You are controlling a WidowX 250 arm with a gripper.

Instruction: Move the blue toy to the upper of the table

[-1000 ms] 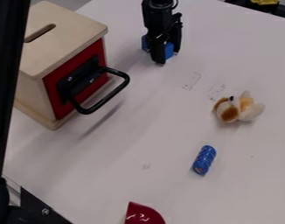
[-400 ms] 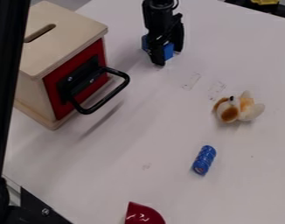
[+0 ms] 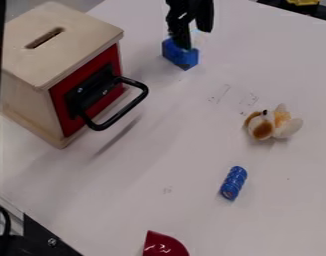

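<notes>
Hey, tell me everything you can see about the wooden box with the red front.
The box stands upright on the white table, at the left of the camera view. It looks like pale, smooth wood, with rounded top corners and a dark narrow slot in the top. Its red front panel carries a black plate with a looped black handle jutting out above the table.

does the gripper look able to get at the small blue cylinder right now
Probably yes: the gripper has its jaws apart, and the plush toy and wooden box sit on either side of the way to the cylinder, not in it, though reach is hard to judge.
</notes>
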